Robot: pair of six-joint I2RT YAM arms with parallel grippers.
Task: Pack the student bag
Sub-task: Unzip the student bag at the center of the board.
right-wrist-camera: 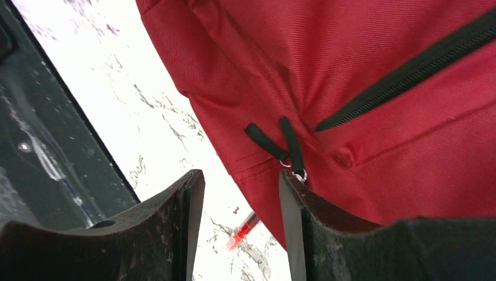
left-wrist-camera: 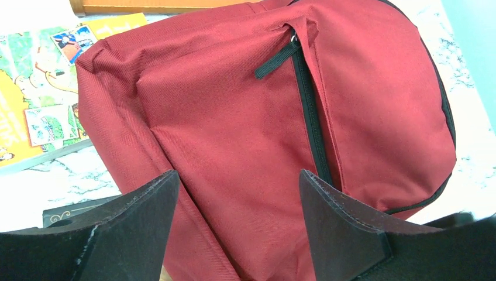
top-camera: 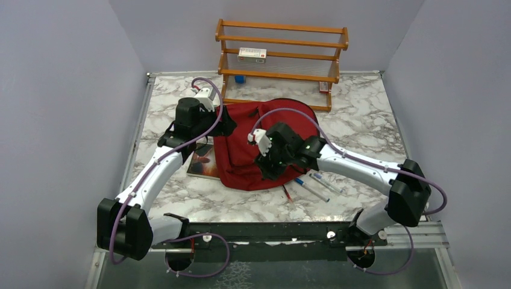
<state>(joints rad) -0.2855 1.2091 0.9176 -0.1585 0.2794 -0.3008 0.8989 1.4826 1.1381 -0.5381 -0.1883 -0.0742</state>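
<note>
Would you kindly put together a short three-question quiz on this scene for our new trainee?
1. True or false: the student bag lies on the table, in front of the wooden rack.
2. What lies on the table by the bag's right edge in the top view? A. pens B. scissors C. a cup
3. Which gripper has the two black zipper pulls right beside its fingers?

Key: 1. true. 2. A. 3. the right gripper.
</note>
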